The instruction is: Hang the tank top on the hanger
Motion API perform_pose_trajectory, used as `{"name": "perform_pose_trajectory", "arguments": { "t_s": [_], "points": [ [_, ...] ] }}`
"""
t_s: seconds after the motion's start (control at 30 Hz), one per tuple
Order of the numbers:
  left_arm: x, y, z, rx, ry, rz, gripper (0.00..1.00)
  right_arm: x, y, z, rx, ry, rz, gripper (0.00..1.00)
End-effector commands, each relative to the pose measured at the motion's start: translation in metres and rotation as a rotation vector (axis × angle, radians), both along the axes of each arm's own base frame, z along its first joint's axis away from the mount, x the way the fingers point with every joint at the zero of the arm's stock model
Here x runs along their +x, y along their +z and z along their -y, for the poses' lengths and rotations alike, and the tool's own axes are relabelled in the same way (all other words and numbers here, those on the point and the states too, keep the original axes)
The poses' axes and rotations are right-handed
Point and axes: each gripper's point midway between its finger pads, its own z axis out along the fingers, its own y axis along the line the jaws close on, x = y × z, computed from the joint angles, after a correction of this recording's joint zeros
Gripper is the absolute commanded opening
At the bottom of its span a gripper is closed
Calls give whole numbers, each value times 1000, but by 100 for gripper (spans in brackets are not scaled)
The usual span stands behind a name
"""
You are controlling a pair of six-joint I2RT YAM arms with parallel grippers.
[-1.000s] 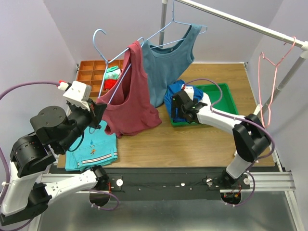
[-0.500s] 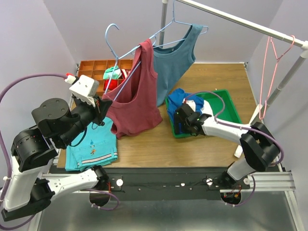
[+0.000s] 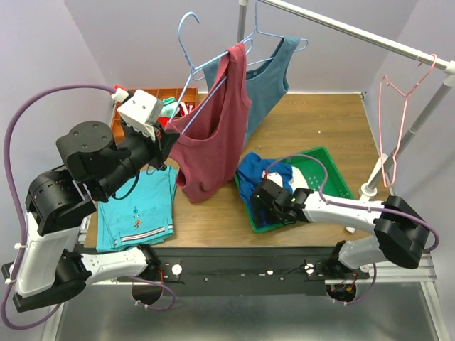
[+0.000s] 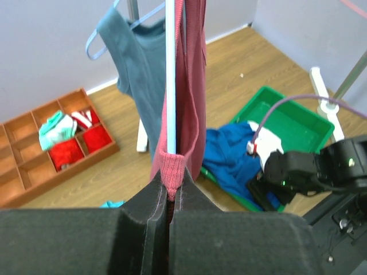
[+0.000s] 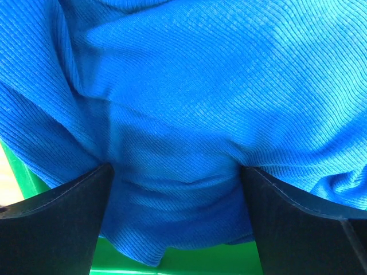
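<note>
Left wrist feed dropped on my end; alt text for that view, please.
The left gripper is shut on the light-blue hanger wire and the shoulder strap of the maroon tank top hung on it, both running up the frame. Behind hangs a slate-blue tank top; below sit an orange divided tray and a green bin holding a bright blue garment.

Closed in on three sides by pale lilac walls (image 3: 106,42), evenly and softly lit. Brown wooden tabletop (image 3: 320,121) at centre. White clothes rail (image 3: 355,32) slanting across upper right, carried on a grey upright pole (image 3: 242,28). Black mounting plate (image 3: 284,270) along the near edge, grey floor (image 3: 284,320) below.
</note>
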Motion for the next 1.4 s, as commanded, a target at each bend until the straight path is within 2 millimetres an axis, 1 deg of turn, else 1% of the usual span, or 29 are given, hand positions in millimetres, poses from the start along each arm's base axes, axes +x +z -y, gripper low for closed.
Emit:
{"name": "perform_pose_trajectory", "arguments": {
  "t_s": [0.0, 0.03, 0.07, 0.1, 0.13, 0.17, 0.2, 0.33, 0.37, 0.43, 0.5, 0.57, 0.63, 0.67, 0.73, 0.77, 0.93, 0.97, 1.0, 1.07, 1.1, 1.13, 1.17, 1.2, 1.23, 1.27, 1.3, 1.37],
  "points": [
    [-3, 50, 7, -84, -59, 126, 0, -45, -13, 17, -41, 8, -161, 100],
    [-3, 53, 10, -87, -68, 131, 0, -47, -11, 16, -35, 11, -161, 100],
    [-1, 53, 19, -83, -93, 127, 0, -50, -10, 16, -27, 17, -171, 100],
    [-3, 62, 21, -95, -110, 150, 0, -52, -10, 16, -24, 22, -176, 100],
    [-2, 65, 24, -96, -120, 156, 0, -54, -8, 16, -17, 23, -178, 100],
    [0, 66, 32, -93, -140, 158, 0, -57, -9, 17, -13, 27, -190, 100],
    [-1, 74, 33, -104, -150, 179, 0, -60, -10, 18, -12, 31, -197, 100],
    [5, 83, 47, -107, -180, 212, 0, -73, -13, 20, 4, 33, -236, 100],
    [9, 83, 54, -103, -187, 211, 0, -76, -13, 18, 22, 37, -241, 100],
    [11, 82, 65, -109, -215, 216, 0, -80, -15, 21, 22, 30, -253, 100],
    [19, 79, 74, -86, -224, 243, 0, -81, -13, 22, 31, 29, -247, 100],
    [28, 78, 80, -67, -213, 274, 0, -82, -11, 26, 28, 25, -241, 100],
    [40, 75, 86, -48, -188, 305, 0, -80, -7, 25, 39, 23, -228, 100],
    [47, 71, 93, -29, -183, 306, 0, -80, -7, 26, 33, 22, -225, 100],
    [55, 71, 99, 2, -178, 327, 0, -79, -5, 26, 38, 21, -221, 100],
    [63, 64, 107, 27, -180, 320, 0, -79, -5, 26, 39, 20, -219, 100],
    [87, 55, 118, 103, -151, 344, 0, -76, -3, 26, 45, 11, -202, 100],
    [95, 50, 122, 120, -145, 337, 0, -76, -2, 26, 47, 11, -201, 100],
    [102, 52, 119, 123, -134, 341, 0, -76, -1, 25, 49, 9, -197, 100],
    [112, 51, 120, 128, -143, 337, 0, -75, 0, 25, 52, 10, -193, 100],
    [112, 57, 122, 113, -164, 351, 0, -74, 2, 24, 54, 12, -189, 100],
    [118, 58, 119, 114, -155, 354, 0, -73, 2, 25, 52, 9, -187, 100],
    [123, 57, 121, 123, -159, 356, 0, -74, 2, 26, 47, 9, -187, 100],
    [126, 58, 121, 123, -159, 356, 0, -73, 3, 25, 49, 8, -182, 100],
    [123, 71, 119, 107, -172, 377, 0, -73, 4, 25, 52, 9, -182, 100],
    [129, 66, 126, 114, -193, 364, 0, -73, 4, 25, 53, 7, -180, 100],
    [126, 74, 125, 108, -199, 375, 0, -73, 5, 25, 55, 6, -179, 100],
    [129, 69, 133, 112, -233, 366, 0, -73, 5, 25, 55, 9, -178, 100]
  ]
}}
